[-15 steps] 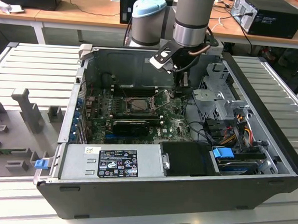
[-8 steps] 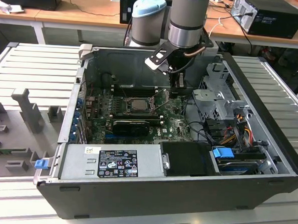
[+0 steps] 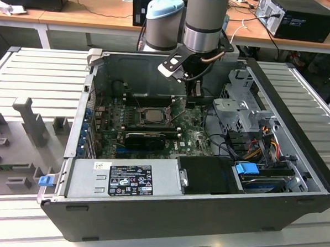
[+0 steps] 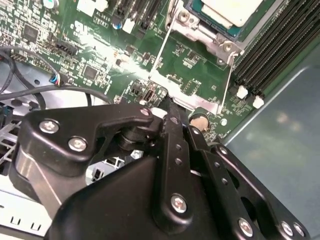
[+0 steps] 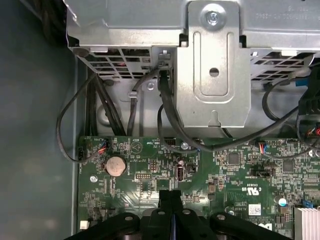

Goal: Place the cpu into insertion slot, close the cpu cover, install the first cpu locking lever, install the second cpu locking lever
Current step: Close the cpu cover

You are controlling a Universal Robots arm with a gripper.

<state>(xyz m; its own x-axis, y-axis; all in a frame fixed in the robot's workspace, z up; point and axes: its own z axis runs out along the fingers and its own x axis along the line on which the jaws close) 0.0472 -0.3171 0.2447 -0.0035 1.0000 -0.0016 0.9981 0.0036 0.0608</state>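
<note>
**pcfixer:** You're one step in, I reckon. Inside the grey sheet-metal case (image 3: 166, 215), on the green motherboard (image 3: 193, 139), the black-rimmed insertion slot (image 3: 151, 115) sits just left of centre. The flat tan cpu (image 4: 231, 9) lies in it.

**rigwatch:** Yep, but your cpu cover (image 4: 186, 96), that thin shiny frame, looks swung open. So the cover and both levers are left. Your gripper (image 5: 169, 195) is pinched together on nothing I can see, just beside the cover's free edge.

Matt black jaws, glossy green motherboard (image 5: 240, 175).
</note>
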